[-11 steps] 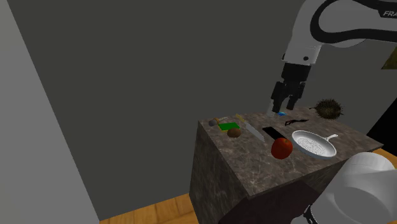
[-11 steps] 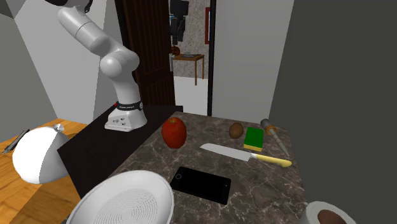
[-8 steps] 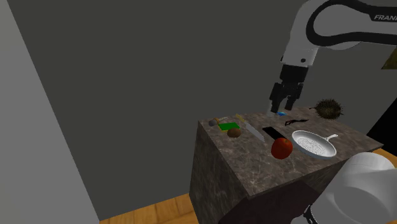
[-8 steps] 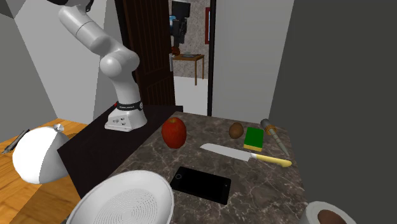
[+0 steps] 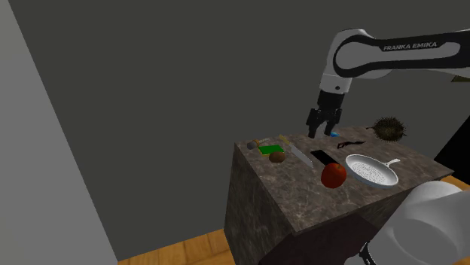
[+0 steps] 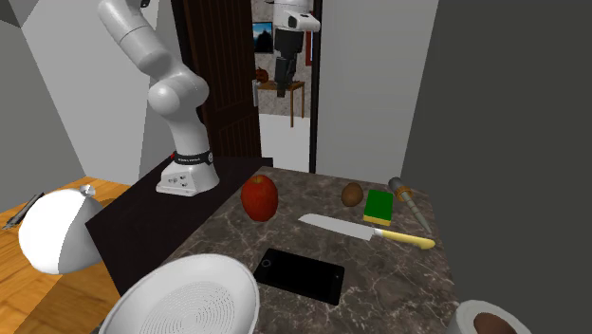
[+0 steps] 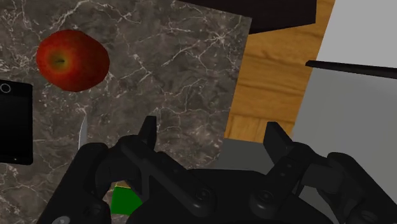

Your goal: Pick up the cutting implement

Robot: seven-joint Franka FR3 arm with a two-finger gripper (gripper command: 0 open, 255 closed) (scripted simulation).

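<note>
The knife (image 5: 300, 156), with a silver blade and a pale yellow handle, lies flat on the dark marble counter (image 5: 301, 197) between a green sponge (image 5: 270, 149) and a black phone (image 5: 321, 157). In the second exterior view the knife (image 6: 365, 231) lies in front of the sponge (image 6: 379, 206). My gripper (image 5: 324, 124) hangs open above the counter's far side, well above the knife and off to one side of it. In the wrist view the gripper (image 7: 212, 133) holds nothing, and the blade's tip (image 7: 82, 132) shows beside the left finger, below the apple (image 7: 72, 59).
A red apple (image 5: 334, 175), a white strainer pan (image 5: 370, 170), a brown kiwi (image 5: 277, 157) and a spiky brown ball (image 5: 388, 128) share the counter. A slim tool (image 6: 410, 201) lies behind the sponge. Wooden floor (image 7: 273, 70) lies beyond the counter's edge.
The arm has swung toward the shoulder view's left and slightly down, and the gripper has come into the second exterior view's top. The fingers stay open; nothing on the counter has moved.
</note>
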